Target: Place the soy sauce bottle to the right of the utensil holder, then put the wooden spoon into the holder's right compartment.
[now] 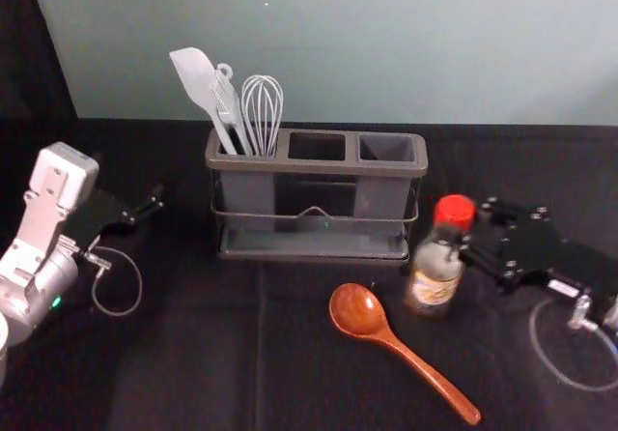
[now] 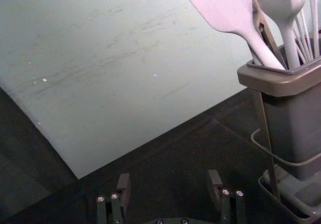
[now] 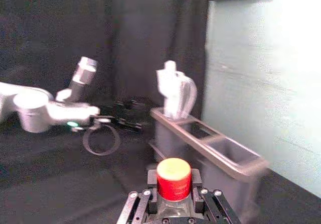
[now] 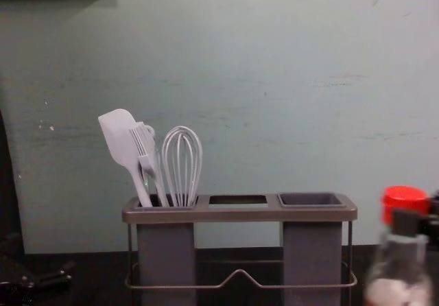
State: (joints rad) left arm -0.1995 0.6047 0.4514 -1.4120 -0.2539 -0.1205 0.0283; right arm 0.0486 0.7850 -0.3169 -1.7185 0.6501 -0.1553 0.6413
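My right gripper [image 1: 467, 240] is at the soy sauce bottle [image 1: 434, 286], just right of and in front of the utensil holder [image 1: 317, 168]. In the right wrist view my right gripper [image 3: 174, 184] is closed around the bottle's neck, below the red cap [image 3: 173, 176]. The bottle looks slightly tilted in the head view. The wooden spoon [image 1: 358, 311] lies in front of the holder, bowl toward it, handle toward the front right. The holder's right compartment [image 4: 312, 200] is empty. My left gripper [image 1: 154, 202] is parked at the left; its fingers stand apart in the left wrist view [image 2: 170, 194].
A white spatula [image 4: 118, 136], a brush [image 4: 145, 148] and a whisk [image 4: 182, 165] stand in the holder's left compartment. Behind the dark-covered table [image 1: 193, 354] rises a pale wall [image 1: 338, 44].
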